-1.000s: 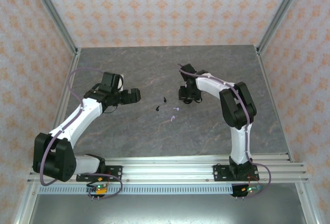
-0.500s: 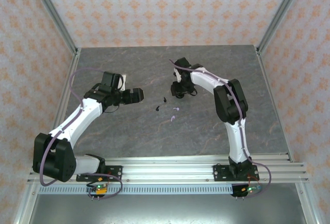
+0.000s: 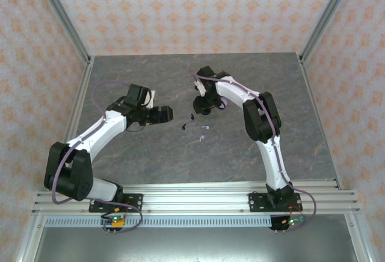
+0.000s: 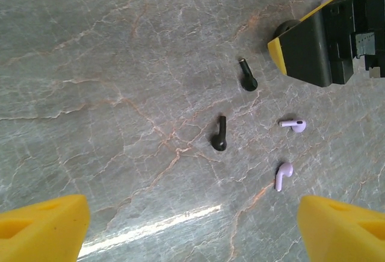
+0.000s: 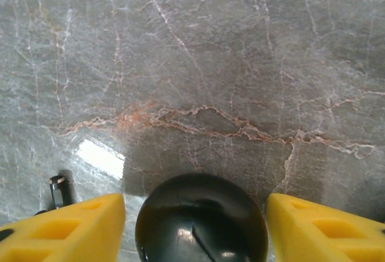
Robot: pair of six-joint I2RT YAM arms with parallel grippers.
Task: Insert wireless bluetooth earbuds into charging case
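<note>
Left fingers [image 4: 42, 229]: yellow, spread wide, nothing between them, over the grey veined stone surface [image 4: 90, 81].

Right fingers [image 5: 72, 229]: yellow, apart, flanking a glossy black round case [image 5: 201, 220]. A sliver of surface shows on one side of the case, and its other edge meets the finger outline. Can't tell whether it's clamped.

Earbuds, as seen in the left wrist view. All four lie flat on the surface ahead of the left fingers in a loose cluster, none touching:
- first black stemmed earbud [image 4: 247, 75]: long axis near vertical in frame, stem tip up and slightly left, bud end down. It is the closest one to the right fingers. In the right wrist view its stem sits just beside one finger.
- second black stemmed earbud [image 4: 219, 134]: long axis near vertical, stem up, bud end at bottom.
- first pale lilac stemmed earbud [image 4: 293, 124]: long axis horizontal, stem pointing left, bud end right.
- second pale lilac stemmed earbud [image 4: 283, 176]: long axis diagonal, bud end up-right, stem down-left.

In the top view the cluster lies mid-surface between the two sets of fingers, with the case at its far edge.
</note>
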